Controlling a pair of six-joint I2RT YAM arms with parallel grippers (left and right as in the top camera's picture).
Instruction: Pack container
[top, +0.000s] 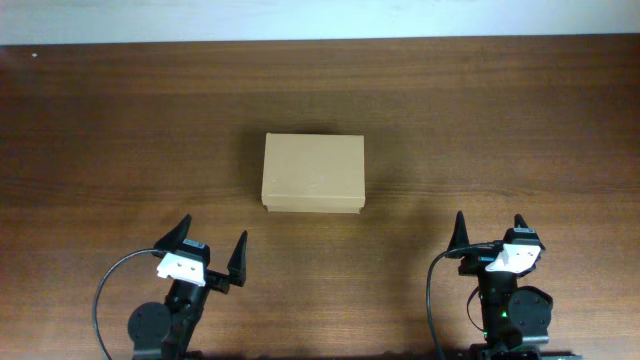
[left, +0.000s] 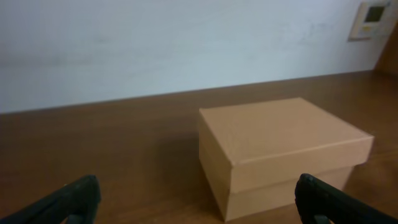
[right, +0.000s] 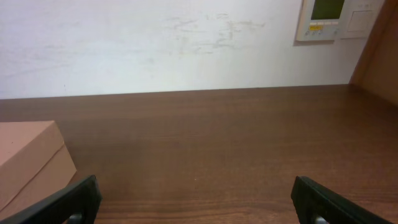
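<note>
The container (top: 313, 172) is a plain tan cardboard box with its lid shut, standing in the middle of the wooden table. It also shows in the left wrist view (left: 283, 152) and at the left edge of the right wrist view (right: 28, 165). My left gripper (top: 211, 250) is open and empty near the front edge, below and left of the box. My right gripper (top: 491, 232) is open and empty near the front edge, to the right of the box. Both are apart from the box.
The brown wooden table (top: 120, 150) ends at a white wall at the back. A wall panel (right: 336, 18) hangs on the wall at the far right.
</note>
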